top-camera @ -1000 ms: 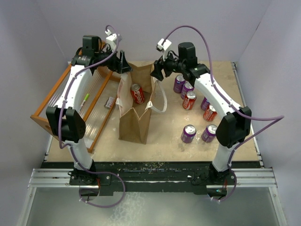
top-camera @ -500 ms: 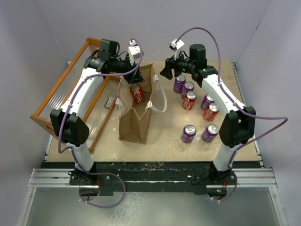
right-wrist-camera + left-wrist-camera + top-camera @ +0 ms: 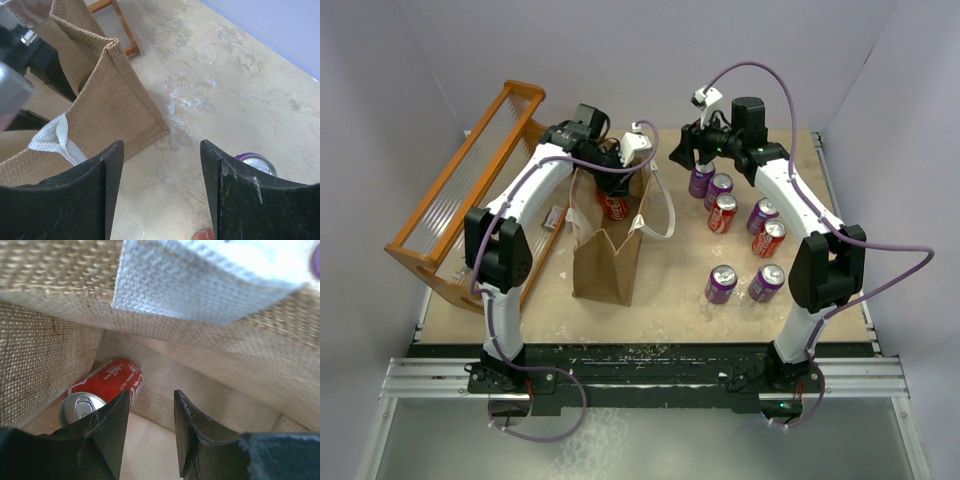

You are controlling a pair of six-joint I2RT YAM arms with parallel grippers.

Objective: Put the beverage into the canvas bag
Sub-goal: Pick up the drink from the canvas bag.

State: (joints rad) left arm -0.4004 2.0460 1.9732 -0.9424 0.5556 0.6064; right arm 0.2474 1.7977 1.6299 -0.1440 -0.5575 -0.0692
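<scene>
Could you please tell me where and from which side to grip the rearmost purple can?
Probably the round side wall, high up, coming down from above: the purple can stands upright. Place the right gripper's fingers on its far and near sides, as another purple can crowds its right.

white arm links point(image 3: 525, 185), black joints point(image 3: 500, 255), purple cables point(image 3: 760, 68), matte black fingers point(image 3: 85, 200), white wrist cameras point(image 3: 703, 97)

Purple can point(image 3: 255, 162) half behind the right finger point(image 3: 240, 200) — a red can point(image 3: 204, 234) cut off at the bottom edge.
</scene>
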